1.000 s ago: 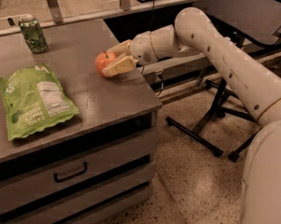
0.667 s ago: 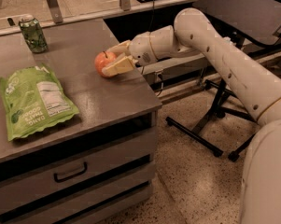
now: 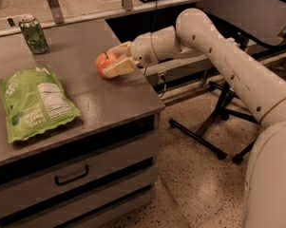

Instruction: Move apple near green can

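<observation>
Gripper [image 3: 109,61]: out over the right edge of the counter, about halfway along it, fingers clamped on the apple, one pale finger [image 3: 121,48] on the far side and the other on the near side.
Apple [image 3: 103,62]: red-orange, stem up, held just inside the right edge; I cannot tell whether it rests on the top or hangs a shade above it.
Arm [image 3: 218,51]: white, reaching in from the right, its wrist level with the counter.
Green can [image 3: 33,33]: upright near the far left corner, silver top up, well apart from the apple; what is inside cannot be seen.
Snack bag [image 3: 35,102]: bright green, lying flat towards the left and near the front edge, printed panel facing up.
Drawers: the upper drawer [image 3: 71,172] with a dark handle is pushed in under the front edge, another one below it.
Since a second ago: apple, gripper, can and bag sit where they were; no shift that I can make out.
Counter [image 3: 100,101]: grey, dull metal top.
Room: speckled floor [image 3: 195,184] to the right, a black stand with splayed legs [image 3: 214,127] behind the arm, a dark flat panel [image 3: 249,8] at the far right.
</observation>
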Controlling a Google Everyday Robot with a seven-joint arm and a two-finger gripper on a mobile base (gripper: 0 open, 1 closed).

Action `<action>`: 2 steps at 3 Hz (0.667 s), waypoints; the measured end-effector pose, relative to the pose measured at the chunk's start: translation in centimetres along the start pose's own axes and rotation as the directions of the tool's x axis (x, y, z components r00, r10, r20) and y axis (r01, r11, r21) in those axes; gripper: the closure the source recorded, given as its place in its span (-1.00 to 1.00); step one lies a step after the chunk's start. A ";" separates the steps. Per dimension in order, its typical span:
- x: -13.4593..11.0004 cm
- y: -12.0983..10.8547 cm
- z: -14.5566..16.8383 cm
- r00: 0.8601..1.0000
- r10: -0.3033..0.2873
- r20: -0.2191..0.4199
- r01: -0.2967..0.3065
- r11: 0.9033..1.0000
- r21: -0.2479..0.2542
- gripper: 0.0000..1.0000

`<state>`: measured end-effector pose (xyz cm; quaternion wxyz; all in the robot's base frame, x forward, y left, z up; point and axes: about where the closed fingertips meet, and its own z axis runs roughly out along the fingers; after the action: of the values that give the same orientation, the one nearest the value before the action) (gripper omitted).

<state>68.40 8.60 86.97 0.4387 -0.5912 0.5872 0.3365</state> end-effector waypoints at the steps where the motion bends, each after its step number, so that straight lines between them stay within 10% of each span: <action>1: -0.8 -1.3 0.7 0.999 -0.034 0.008 0.034 0.999 -0.010 1.00; 2: -0.5 -4.1 4.0 0.998 -0.063 -0.024 0.062 0.996 -0.062 1.00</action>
<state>72.88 12.15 86.40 0.4231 -0.6268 0.5634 0.3327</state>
